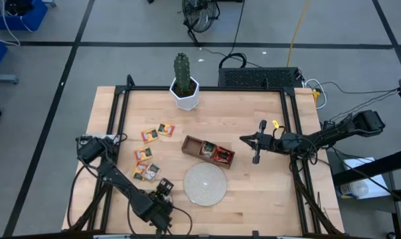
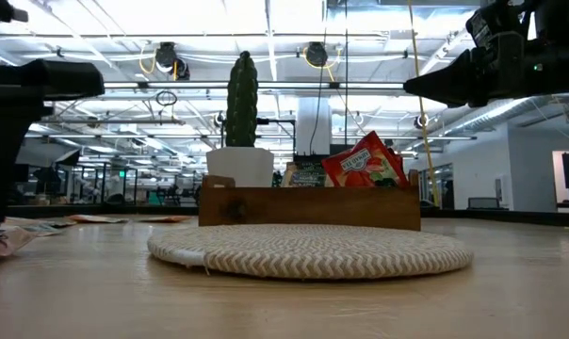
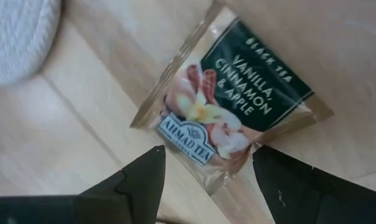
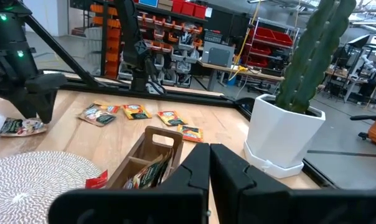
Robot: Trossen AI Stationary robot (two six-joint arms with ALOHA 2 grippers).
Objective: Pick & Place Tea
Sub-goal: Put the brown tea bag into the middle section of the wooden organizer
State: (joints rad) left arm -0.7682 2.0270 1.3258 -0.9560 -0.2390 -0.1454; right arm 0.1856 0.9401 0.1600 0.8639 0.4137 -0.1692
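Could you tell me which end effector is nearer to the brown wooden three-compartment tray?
The right. The right end effector sits just beside the brown wooden three-compartment tray, at its red-sachet end. The left end effector is farther off, beyond the round pale woven disc, over a green sachet.

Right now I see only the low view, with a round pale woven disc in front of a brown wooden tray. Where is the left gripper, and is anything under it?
Observer: The left gripper hovers by the left edge of the round pale woven disc, over a dark green tea sachet labelled vanilla, cinnamon and apple.
Operator: Is it gripped?
Observer: No. The fingers stand open on either side of it.
Operator: And the right arm?
Observer: The right gripper is shut and empty. In the high view it is just right of the brown wooden tray.
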